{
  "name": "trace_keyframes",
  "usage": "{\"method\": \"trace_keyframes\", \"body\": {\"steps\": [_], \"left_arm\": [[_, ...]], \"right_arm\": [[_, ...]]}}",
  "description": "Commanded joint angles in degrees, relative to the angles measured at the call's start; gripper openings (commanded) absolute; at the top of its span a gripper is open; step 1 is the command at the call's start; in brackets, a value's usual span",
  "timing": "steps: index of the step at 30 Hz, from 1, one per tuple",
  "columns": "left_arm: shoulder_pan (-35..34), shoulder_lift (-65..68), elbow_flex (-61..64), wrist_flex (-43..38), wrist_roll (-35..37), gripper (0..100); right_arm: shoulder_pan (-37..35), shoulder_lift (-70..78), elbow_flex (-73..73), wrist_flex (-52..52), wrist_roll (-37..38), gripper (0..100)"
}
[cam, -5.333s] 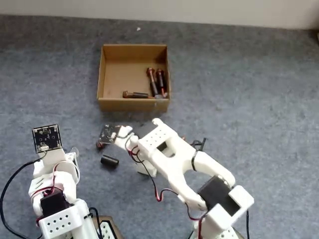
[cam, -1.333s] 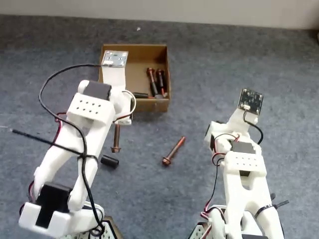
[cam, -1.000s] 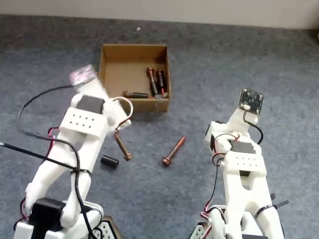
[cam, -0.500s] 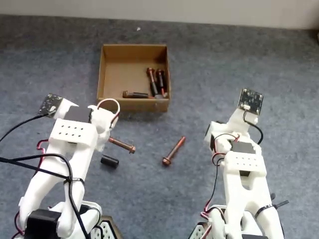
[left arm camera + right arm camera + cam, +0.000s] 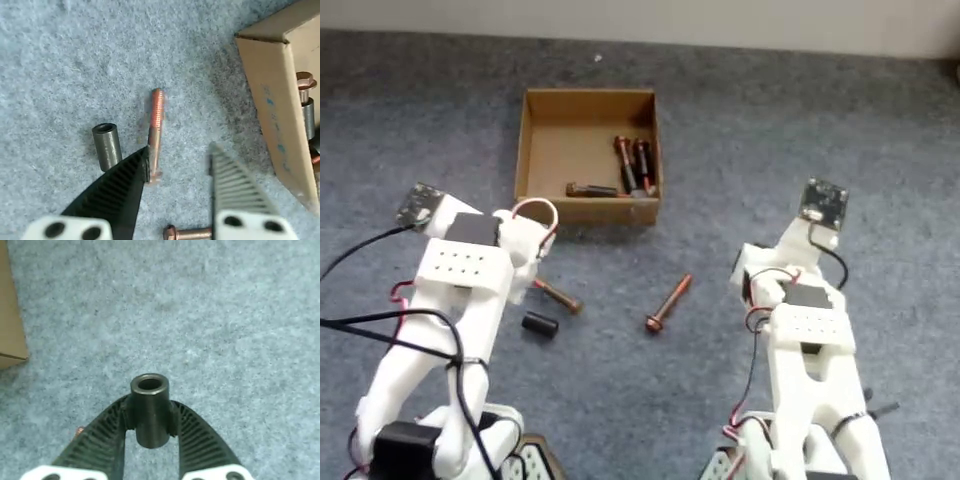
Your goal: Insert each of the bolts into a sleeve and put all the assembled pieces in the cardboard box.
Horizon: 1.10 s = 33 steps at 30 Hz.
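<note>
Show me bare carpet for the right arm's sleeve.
Free: carpet right of the cardboard box, ahead of the right end effector; also left of the box. Crowded: before the box, a bolt, loose sleeve and second bolt by the left end effector.

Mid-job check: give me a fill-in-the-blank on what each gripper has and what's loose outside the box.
1. The right gripper is shut on a ____.
2. The left gripper has its jaws ____, with a bolt beside one finger.
3. Outside the box lie two bolts and ____ loose sleeve.
4. The box holds ____ assembled pieces.

Missing words: sleeve; open; one; three.
</note>
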Motion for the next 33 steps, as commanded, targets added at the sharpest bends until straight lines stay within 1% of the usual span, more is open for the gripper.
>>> {"method": "trace_keyframes", "body": {"steps": [1, 4, 6, 8, 14, 16, 20, 25, 29, 30, 31, 33], "left_arm": [[-0.5, -1.9, -0.6, -1.0, -0.7, 35], [-0.5, -2.0, -0.7, -1.0, -1.0, 35], [-0.5, -2.0, -0.7, -1.0, -4.8, 35], [-0.6, -2.0, -0.7, -1.0, -11.3, 35], [-0.7, -2.0, -3.5, -0.9, -37.1, 35], [-1.8, -1.8, -4.3, -1.0, -44.2, 35], [-2.6, -1.5, -4.6, -1.0, -55.8, 35], [-6.3, -1.5, -4.4, -1.1, -68.5, 35], [-7.0, -1.5, -4.4, -1.0, -76.7, 33], [-6.5, -1.6, -4.4, -1.0, -80.2, 31], [-5.8, -1.7, -4.4, -1.0, -85.4, 29], [-4.5, -1.5, -4.6, -1.0, -98.8, 26]], "right_arm": [[0.4, -1.7, -0.4, -1.2, -0.3, 0.4], [0.4, -1.7, -0.4, -1.2, -0.3, 0.4], [0.4, -1.7, -0.4, -1.2, -0.3, 0.4], [0.4, -1.7, -0.4, -1.2, -0.3, 0.4], [0.4, -1.7, -0.4, -1.2, -0.3, 0.4], [0.4, -1.7, -0.4, -1.2, -0.3, 0.4], [0.4, -1.7, -0.4, -1.2, -0.3, 0.4], [0.4, -1.7, -0.4, -1.2, -0.3, 0.4], [0.4, -1.7, -0.4, -1.2, -0.3, 0.4], [0.4, -1.7, -0.4, -1.2, -0.3, 0.4], [0.4, -1.7, -0.4, -1.2, -0.3, 0.4], [0.4, -1.7, -0.4, -1.2, -0.3, 0.4]]}}
